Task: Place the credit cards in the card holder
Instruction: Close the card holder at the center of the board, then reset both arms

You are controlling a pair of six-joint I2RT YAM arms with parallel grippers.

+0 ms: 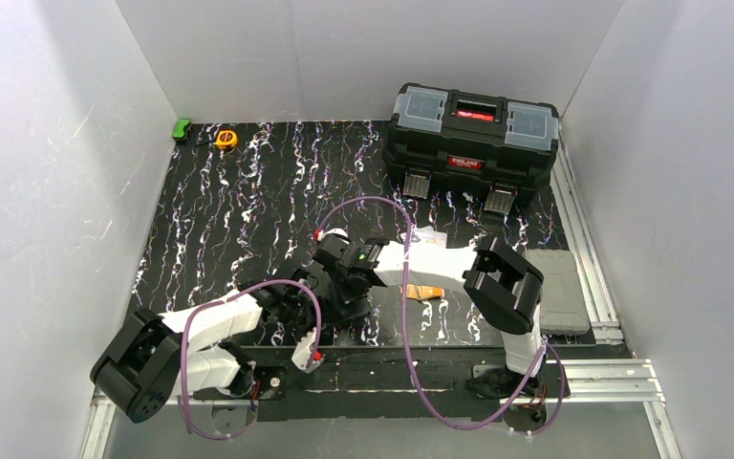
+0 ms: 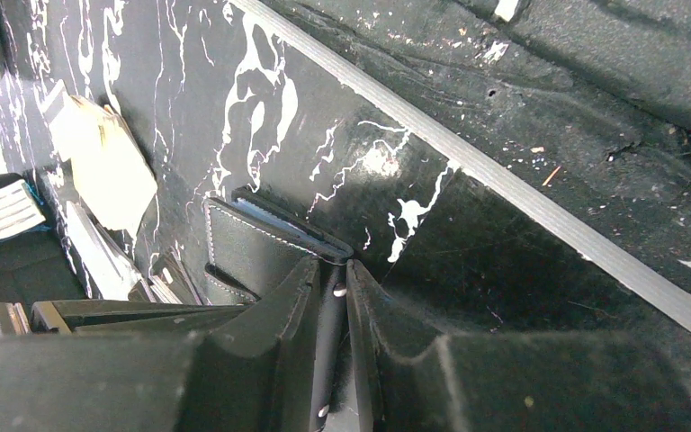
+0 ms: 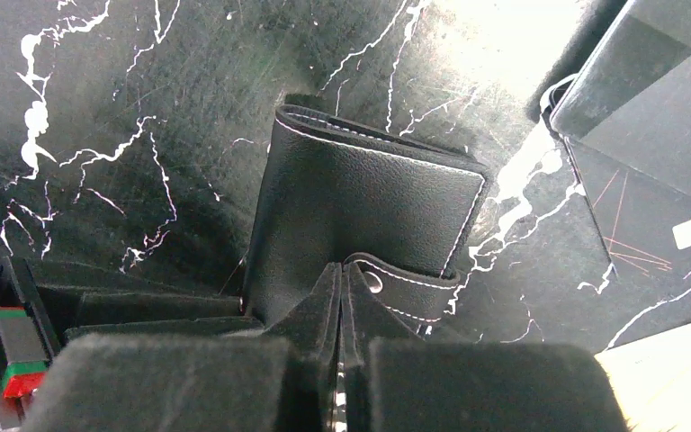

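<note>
**Q:** Left side first. What's the L pincer doing?

**Me:** My left gripper (image 2: 331, 270) is nearly closed on the near edge of the card holder (image 2: 252, 243). It looks like a thin pinch on the leather, w/ just a slit between my fingers.

**Q:** And where's the holder?

**Me:** Mid-table, near my bases, on the marbled mat (image 3: 99, 108). It's folded shut, no sleeves showing. I can't tell if it's lying flat or propped up a bit.

**Q:** R pincer?

**Me:** My right gripper (image 3: 342, 270) is pressed tight together, nipping the clasp tab (image 3: 409, 281) at its free end, by the snap button on the holder's face.

**Q:** Cards?

**Me:** The credit cards (image 1: 425, 292) are loose on the mat to the right of the holder, partly under my R arm. None is in a pincer and none is inside the holder.

**Q:** So which step?

**Me:** Opening, I reckon. Both pincers are on the holder and nothing's loaded yet.

**Q:** Next move?

**Me:** Prob. peel the tab off w/ the R while the L keeps the body from dragging along. It needs a steady pull, not a jerk, or the whole thing slips out of my thin L pinch. Once the flap swings open, the R can let go and fetch a card.
</note>
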